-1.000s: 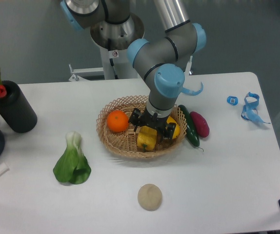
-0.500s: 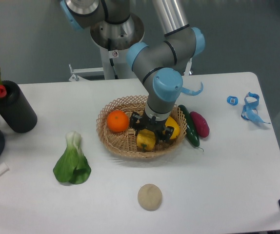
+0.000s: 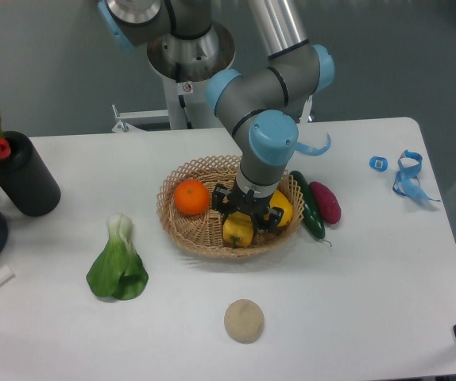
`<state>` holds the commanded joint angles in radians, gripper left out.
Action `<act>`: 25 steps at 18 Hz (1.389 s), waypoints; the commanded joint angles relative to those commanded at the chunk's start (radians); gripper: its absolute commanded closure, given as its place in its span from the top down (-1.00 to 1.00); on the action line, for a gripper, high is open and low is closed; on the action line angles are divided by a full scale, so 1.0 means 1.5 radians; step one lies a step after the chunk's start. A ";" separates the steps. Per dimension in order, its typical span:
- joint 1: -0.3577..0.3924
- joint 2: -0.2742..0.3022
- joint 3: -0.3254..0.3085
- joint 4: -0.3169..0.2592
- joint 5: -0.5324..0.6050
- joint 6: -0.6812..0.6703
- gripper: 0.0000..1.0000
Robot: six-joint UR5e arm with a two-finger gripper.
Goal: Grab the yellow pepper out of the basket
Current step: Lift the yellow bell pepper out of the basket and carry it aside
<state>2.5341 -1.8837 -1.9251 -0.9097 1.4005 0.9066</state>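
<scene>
Lowered since a second ago, the gripper (image 3: 241, 225) now sits deep in the basket (image 3: 182, 185), right over the yellow pepper (image 3: 237, 230).

Little has shifted in the last half second, so the descent looks finished. The pepper lies at about five o'clock in the basket, the orange (image 3: 191, 198) at nine, a smooth yellow fruit (image 3: 284, 208) just beside the pepper at three. Dark fingers flank the pepper, though whether they have clamped it I cannot tell. To grasp well, close across the lobed sides without catching the neighbouring fruit or the wicker, then lift straight up so the rim stays undisturbed.
</scene>
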 joint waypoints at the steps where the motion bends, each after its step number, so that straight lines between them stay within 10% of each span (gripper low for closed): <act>1: 0.001 0.005 0.003 0.000 0.000 0.001 -0.19; 13: 0.032 0.056 0.083 -0.005 0.004 0.004 -0.17; 25: 0.109 -0.022 0.169 0.002 0.006 0.027 -0.04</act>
<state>2.6982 -1.9173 -1.6721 -0.9066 1.4097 0.9465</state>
